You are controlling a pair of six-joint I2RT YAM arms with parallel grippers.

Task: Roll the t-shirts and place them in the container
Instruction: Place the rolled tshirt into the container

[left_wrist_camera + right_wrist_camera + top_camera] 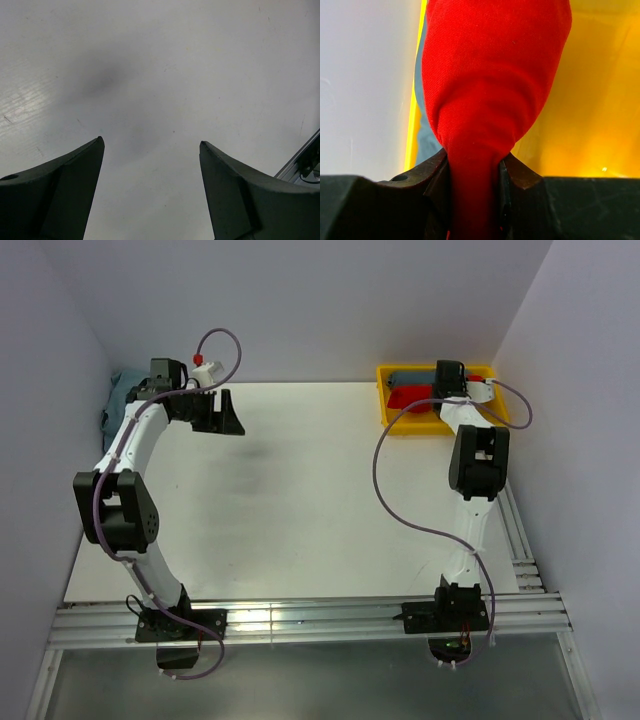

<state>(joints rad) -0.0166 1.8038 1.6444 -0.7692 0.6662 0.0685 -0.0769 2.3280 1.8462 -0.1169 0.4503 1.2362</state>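
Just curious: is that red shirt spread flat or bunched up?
Bunched up. The red shirt is a rounded bundle pinched in the right claw, over the yellow bin.

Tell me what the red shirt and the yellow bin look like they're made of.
The red shirt looks like soft matte knit cloth, probably cotton; it bunches into smooth folds where the right gripper pinches it. The yellow bin is likely rigid plastic: smooth, slightly glossy, with a small glint on its floor and a thin straight rim.
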